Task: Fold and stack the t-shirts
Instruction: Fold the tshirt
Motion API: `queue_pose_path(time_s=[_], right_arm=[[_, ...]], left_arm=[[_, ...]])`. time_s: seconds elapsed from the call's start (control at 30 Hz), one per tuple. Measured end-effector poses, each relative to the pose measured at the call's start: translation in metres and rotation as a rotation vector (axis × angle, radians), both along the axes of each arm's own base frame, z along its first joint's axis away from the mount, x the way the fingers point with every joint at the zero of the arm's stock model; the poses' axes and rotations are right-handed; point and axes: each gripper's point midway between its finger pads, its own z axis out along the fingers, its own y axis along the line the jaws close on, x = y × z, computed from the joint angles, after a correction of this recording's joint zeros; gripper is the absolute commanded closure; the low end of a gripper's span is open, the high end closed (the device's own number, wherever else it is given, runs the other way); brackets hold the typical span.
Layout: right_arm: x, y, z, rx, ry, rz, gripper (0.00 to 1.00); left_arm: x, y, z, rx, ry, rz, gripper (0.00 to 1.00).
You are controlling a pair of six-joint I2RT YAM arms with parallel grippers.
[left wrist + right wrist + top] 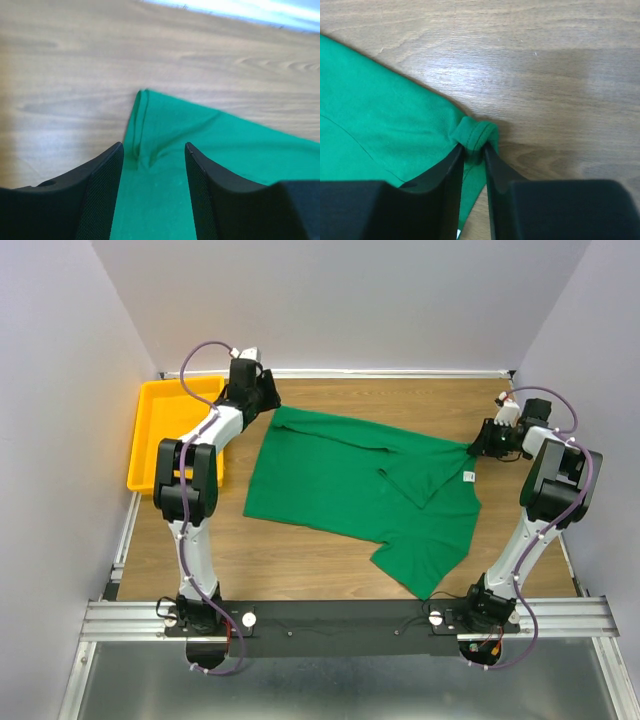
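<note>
1. The green t-shirt [340, 485] lies spread over the middle of the overhead frame on the wooden table [400, 395]. One flap is turned over onto it right of centre, and a small white tag [467, 477] shows near its right edge. The yellow tray [165, 415] sits at the upper left, off the cloth.
2. My right gripper [480, 445] is at the shirt's right-hand tip. Its wrist view shows the jaws nearly closed, pinching a small bunched roll of hem [476, 134].
3. My left gripper [258, 398] is at the shirt's upper-left corner. From its wrist the fingers [107, 175] stand apart with the corner lying between them, nothing pinched.
4. I judge this to be the grasping stage of a fold: one end held, the other lined up, and no stack begun.
5. Next I would close the left jaws on that corner, then lift both ends together so the cloth carries over evenly rather than dragging.
6. The overhead view gives me the whole layout but hides the jaw gaps. The wrist views show each grip, yet only part of the shirt.
</note>
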Motion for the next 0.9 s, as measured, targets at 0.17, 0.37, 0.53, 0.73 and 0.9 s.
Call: queue_pose_path(time_s=[0.17,0.37,0.53,0.73,0.9], right_arm=[[0.000,-0.001,0.002,-0.012,-0.015,0.020,0.65],[0.000,-0.004,0.002,-0.025,-0.022,0.030,0.65],[0.000,-0.004,0.002,-0.029,-0.024,0.035,0.65],[0.000,-0.004,0.002,-0.029,-0.023,0.035,0.65],[0.000,-0.004,0.002,-0.029,-0.022,0.035,0.65]], left_arm=[[0.026,-0.011,0.032,-0.033,-0.078,-0.033,0.46],[0.048,-0.023,0.001,-0.057,-0.026,-0.065,0.52],[0.045,-0.022,-0.044,-0.062,0.084,-0.059,0.52],[0.044,-0.020,-0.053,-0.055,0.132,-0.051,0.52],[0.046,-0.017,-0.051,-0.052,0.139,-0.045,0.52]])
